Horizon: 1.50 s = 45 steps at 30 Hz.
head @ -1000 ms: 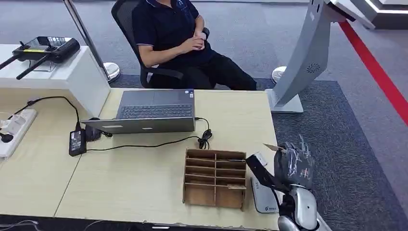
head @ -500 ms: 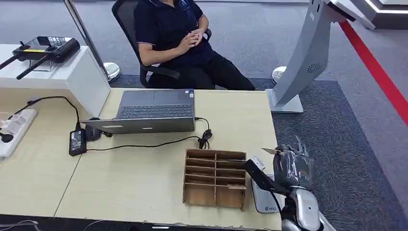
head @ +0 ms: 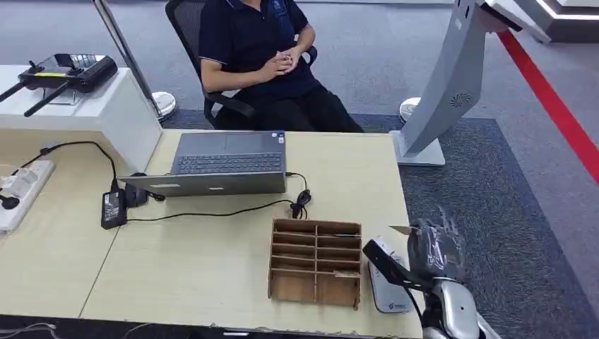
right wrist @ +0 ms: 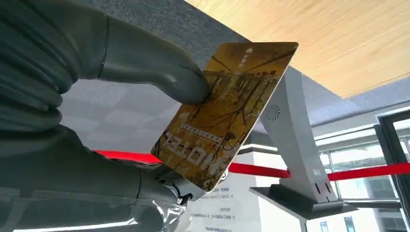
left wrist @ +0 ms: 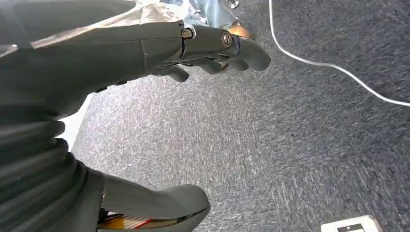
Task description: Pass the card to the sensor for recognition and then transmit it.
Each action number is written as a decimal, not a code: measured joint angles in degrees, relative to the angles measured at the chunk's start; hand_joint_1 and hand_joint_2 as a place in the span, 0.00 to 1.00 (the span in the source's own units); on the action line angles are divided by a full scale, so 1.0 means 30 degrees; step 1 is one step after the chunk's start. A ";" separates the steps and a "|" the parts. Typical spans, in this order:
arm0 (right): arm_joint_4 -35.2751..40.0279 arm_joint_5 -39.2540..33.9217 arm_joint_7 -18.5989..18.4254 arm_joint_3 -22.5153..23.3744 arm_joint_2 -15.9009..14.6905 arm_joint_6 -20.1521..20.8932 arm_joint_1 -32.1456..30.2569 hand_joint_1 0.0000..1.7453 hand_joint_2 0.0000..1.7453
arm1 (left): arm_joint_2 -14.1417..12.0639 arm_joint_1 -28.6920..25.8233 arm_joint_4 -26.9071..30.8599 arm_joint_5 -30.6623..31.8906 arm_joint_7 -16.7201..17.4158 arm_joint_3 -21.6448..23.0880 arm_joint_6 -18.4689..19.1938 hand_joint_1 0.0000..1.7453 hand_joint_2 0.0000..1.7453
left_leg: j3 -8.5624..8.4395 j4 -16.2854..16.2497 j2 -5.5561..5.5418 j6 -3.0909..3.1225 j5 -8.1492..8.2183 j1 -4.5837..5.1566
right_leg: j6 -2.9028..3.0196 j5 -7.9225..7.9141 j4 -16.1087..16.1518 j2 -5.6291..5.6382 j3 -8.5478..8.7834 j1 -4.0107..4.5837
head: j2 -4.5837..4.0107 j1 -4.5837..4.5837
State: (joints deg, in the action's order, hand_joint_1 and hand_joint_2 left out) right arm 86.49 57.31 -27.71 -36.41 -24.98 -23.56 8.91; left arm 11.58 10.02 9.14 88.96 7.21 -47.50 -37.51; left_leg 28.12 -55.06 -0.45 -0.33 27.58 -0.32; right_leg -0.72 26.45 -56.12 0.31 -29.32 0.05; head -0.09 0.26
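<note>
My right hand (head: 432,247) hangs just off the table's right front corner, pinching a card (head: 400,229) that shows edge-on. Close up, the card (right wrist: 225,113) is golden-brown with printed trees, pressed by the thumb (right wrist: 145,63) against the fingers behind it. The sensor (head: 387,288), a flat white-grey pad, lies on the table right of the cardboard organizer, below and slightly left of the card. My left hand (left wrist: 145,53) hangs over grey carpet, fingers apart from the thumb, holding nothing.
A cardboard organizer (head: 316,261) stands by the sensor. Behind it sit a laptop (head: 226,162), its cable and power brick (head: 113,206). A person (head: 261,49) sits in a chair beyond the table. A grey kiosk stand (head: 452,78) rises at the right.
My right hand with the card has sunk slightly and drifted a little right. The seated person has swivelled toward the table.
</note>
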 joint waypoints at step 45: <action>-0.3796 -0.1289 0.0291 -0.0998 -0.0058 -0.0743 -0.0057 1.00 1.00 | -0.0044 0.0049 0.0000 0.0248 0.0189 0.0474 0.0109 0.00 1.00 | 0.0001 0.0001 0.0000 0.0000 0.0000 0.0001 | 0.0000 0.0000 -0.0001 0.0000 0.0001 0.0000 | 0.0000 0.0000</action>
State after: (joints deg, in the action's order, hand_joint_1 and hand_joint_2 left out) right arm 75.10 53.44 -26.84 -39.41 -25.16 -25.79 8.74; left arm 11.45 10.17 9.14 89.70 7.78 -46.07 -37.18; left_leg 28.12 -55.06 -0.46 -0.33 27.58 -0.32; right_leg -0.72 26.45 -56.12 0.31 -29.31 0.05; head -0.09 0.26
